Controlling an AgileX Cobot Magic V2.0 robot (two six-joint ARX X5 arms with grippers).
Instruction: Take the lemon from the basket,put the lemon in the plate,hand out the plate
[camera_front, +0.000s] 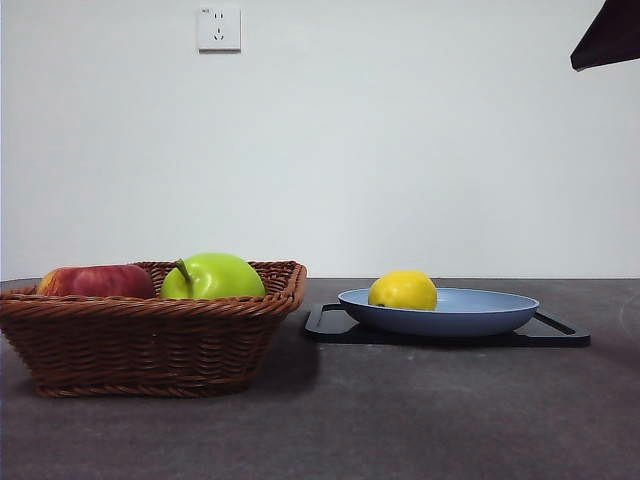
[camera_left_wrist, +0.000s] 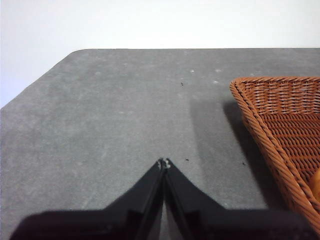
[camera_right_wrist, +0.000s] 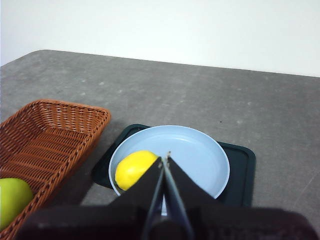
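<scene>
Grey table, lemon in plate well below and left of right pincer, pressed together, empty.

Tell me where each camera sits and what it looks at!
Front: low at table height, facing the brown wicker basket, light blue plate and yellow lemon; a dark arm tip shows.
Left wrist: above bare grey table, its shut left gripper showing.
Right wrist: above the plate, its shut right gripper showing.
All three share the basket.
</scene>
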